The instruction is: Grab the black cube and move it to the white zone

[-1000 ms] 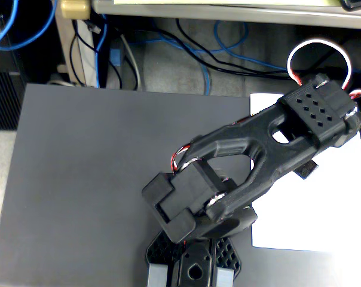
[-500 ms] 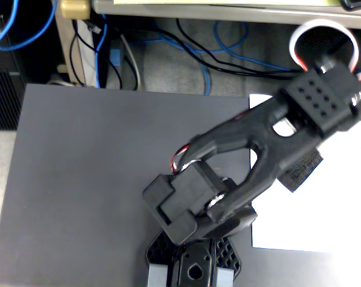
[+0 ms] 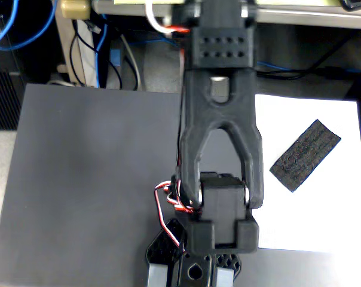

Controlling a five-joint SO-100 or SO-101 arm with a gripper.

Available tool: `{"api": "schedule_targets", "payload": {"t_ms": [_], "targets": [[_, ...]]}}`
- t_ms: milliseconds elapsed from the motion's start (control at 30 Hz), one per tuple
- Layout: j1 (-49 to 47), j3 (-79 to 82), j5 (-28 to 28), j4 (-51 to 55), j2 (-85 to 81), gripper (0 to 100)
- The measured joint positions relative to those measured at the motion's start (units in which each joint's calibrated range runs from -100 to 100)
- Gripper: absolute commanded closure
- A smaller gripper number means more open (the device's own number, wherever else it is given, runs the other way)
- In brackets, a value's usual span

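The dark grey mat (image 3: 79,179) is the largest thing in the fixed view and serves as the landmark here; it fills the left and lower middle of the picture. The white sheet (image 3: 324,203) lies touching the mat's right edge and reaches to the right border of the picture.

The black robot arm (image 3: 219,137) comes down from the top middle, above the seam where the mat meets the sheet. Its forked link straddles a boxy motor block low in the picture, over the mat's right part. Red and white wires (image 3: 168,206) loop out of the arm on the mat's side of it.

The gripper (image 3: 192,272) sits at the very bottom edge, over the lower part of the mat close to its right side. Only its upper part shows before the picture cuts it off, so I cannot tell whether its fingers are spread or closed, and nothing is seen between them.

The black block (image 3: 305,155) lies flat on the white sheet, right of the mat and well apart from it. It is tilted, its long side running from lower left to upper right. It sits in the upper right part of the sheet, apart from the arm and from the gripper.

Beyond the mat's top edge, blue, black and white cables (image 3: 97,48) hang in a tangle.
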Motion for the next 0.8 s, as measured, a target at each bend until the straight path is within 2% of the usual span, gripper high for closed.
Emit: {"api": "schedule_targets", "payload": {"t_ms": [100,233,433,600,800], "targets": [[-7.46,0.00,-5.09,-2.48,0.00,71],[-12.33,0.18,-9.34,-3.34,0.00,72],[-9.75,21.21,-10.81,-16.17,0.00,72],[-7.90,31.35,-13.01,-23.36,0.00,72],[-8.12,47.44,-13.11,-35.69,0.00,72]]}}
